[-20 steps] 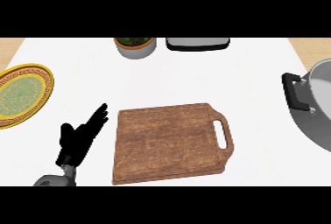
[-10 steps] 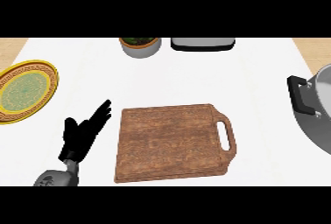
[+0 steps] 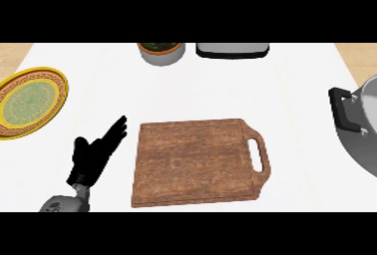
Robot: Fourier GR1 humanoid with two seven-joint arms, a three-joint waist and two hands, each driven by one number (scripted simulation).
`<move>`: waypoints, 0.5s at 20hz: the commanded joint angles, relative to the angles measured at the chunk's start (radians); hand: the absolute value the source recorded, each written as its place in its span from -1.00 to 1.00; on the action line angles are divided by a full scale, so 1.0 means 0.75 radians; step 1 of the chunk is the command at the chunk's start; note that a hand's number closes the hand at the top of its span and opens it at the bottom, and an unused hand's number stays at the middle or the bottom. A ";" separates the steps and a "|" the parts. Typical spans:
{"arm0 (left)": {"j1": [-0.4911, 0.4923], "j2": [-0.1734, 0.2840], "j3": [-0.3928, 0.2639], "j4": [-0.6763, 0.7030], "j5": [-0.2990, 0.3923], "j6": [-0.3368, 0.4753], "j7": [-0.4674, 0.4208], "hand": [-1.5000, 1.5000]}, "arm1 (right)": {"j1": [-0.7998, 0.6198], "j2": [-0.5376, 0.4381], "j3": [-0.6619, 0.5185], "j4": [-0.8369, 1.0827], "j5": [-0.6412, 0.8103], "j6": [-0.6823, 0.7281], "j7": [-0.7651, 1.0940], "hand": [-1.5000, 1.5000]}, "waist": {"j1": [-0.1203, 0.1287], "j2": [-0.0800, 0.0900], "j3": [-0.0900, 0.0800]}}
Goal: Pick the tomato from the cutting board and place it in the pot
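A brown wooden cutting board [image 3: 195, 162] with a handle slot on its right side lies in the middle of the white counter. No tomato shows on it or anywhere else in the head view. The steel pot [image 3: 361, 122] with a black handle sits at the right edge, partly cut off. My left hand [image 3: 94, 157] rests open just left of the board, fingers straight and pointing up and to the right, holding nothing. My right hand does not show.
A yellow plate with a green patterned centre [image 3: 28, 102] lies at the far left. A grey cup with dark green contents [image 3: 161, 52] and a dark-rimmed white container [image 3: 232, 49] stand at the counter's far edge.
The whole view has shifted slightly, so the board, plate and pot sit a little further right. My left hand has stayed beside the board.
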 commanded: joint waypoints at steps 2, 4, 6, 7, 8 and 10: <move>-0.028 -0.010 0.004 0.027 -0.005 -0.017 -0.006 0.00 | -0.106 -0.001 0.086 -0.150 0.157 -0.095 0.247 1.00 | 0.013 0.004 0.002; -0.057 -0.005 0.009 -0.015 0.001 -0.014 0.040 0.00 | -0.169 0.086 0.154 -0.263 0.232 -0.213 0.357 1.00 | 0.023 0.004 0.002; -0.033 -0.003 0.027 0.115 -0.022 -0.028 -0.090 0.00 | -0.220 0.091 0.175 -0.201 0.326 -0.190 0.379 1.00 | 0.023 0.008 0.002; 0.021 -0.023 -0.017 -0.056 -0.006 -0.019 0.011 0.00 | -0.185 0.056 0.204 -0.287 0.368 -0.250 0.442 1.00 | 0.025 0.002 0.002; -0.009 -0.022 -0.019 -0.004 -0.020 -0.023 -0.002 0.00 | -0.225 0.089 0.252 -0.256 0.464 -0.337 0.462 1.00 | 0.039 0.008 0.002; -0.043 -0.007 0.004 -0.007 -0.022 -0.009 0.019 0.00 | -0.281 0.050 0.316 -0.284 0.585 -0.400 0.624 1.00 | 0.057 0.012 0.001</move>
